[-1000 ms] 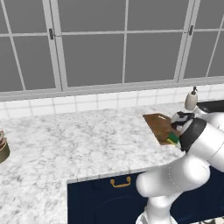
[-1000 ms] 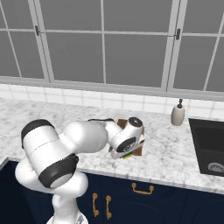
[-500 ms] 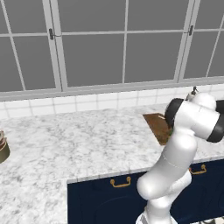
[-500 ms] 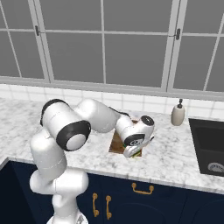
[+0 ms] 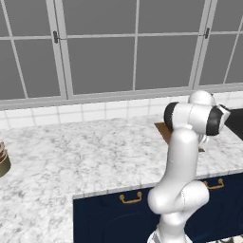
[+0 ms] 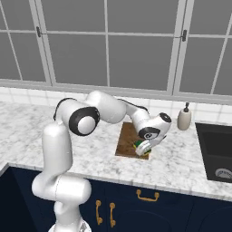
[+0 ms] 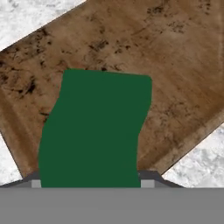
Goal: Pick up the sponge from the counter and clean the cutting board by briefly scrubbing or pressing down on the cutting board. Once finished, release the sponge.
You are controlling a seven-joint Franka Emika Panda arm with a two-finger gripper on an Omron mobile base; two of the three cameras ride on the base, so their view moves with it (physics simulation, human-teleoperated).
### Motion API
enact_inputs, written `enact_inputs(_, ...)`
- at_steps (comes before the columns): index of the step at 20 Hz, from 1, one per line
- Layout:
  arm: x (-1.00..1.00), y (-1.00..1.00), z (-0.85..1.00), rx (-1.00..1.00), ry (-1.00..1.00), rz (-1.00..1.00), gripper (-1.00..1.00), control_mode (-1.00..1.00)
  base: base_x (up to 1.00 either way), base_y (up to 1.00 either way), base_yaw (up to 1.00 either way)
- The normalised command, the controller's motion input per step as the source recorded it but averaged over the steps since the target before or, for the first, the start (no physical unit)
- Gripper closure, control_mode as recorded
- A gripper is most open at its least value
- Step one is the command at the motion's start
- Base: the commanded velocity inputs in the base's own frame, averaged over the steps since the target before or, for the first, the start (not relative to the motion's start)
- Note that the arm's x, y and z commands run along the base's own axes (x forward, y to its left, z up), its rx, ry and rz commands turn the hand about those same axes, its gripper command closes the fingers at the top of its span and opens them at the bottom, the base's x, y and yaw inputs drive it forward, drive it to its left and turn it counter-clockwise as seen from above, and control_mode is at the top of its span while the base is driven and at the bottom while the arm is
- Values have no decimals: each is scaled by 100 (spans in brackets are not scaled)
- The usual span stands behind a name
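The brown wooden cutting board (image 6: 128,139) lies on the white marble counter (image 6: 90,149), left of the sink. My gripper (image 6: 145,148) is over the board's near right corner, shut on the sponge (image 6: 138,144). In the hand view the sponge's green top (image 7: 96,127) stands between the fingertips (image 7: 148,176) of the gripper (image 7: 89,179), with the stained board (image 7: 175,61) close behind it. Whether the sponge touches the wood I cannot tell. From the left base view only a corner of the board (image 5: 163,129) shows behind the arm.
A beige soap dispenser (image 6: 184,118) stands at the back, right of the board. The dark sink (image 6: 217,154) is set into the counter at the far right. A brown pot (image 5: 3,161) sits at the far left. Windows line the back wall.
The arm has swung round, its elbow rising. The gripper, still holding the sponge, has slid a little to the right along the board's near edge.
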Motion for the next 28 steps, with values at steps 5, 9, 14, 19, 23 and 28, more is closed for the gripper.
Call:
enact_inputs(5, 48, 59, -7, -4, -13, -7, 100, -100, 0, 0, 0)
enact_inputs(9, 50, 66, -1, -6, -12, -11, 100, -100, 0, 0, 0)
enact_inputs(14, 56, 20, -2, -7, -8, -6, 100, -100, 0, 0, 0)
enact_inputs(19, 76, -5, 0, -2, -7, -3, 100, -100, 0, 0, 0)
enact_inputs(23, 91, -12, 0, 0, -1, 0, 100, -100, 0, 0, 0)
enact_inputs(28, 48, -62, 0, 0, 0, 0, 100, -100, 0, 0, 0)
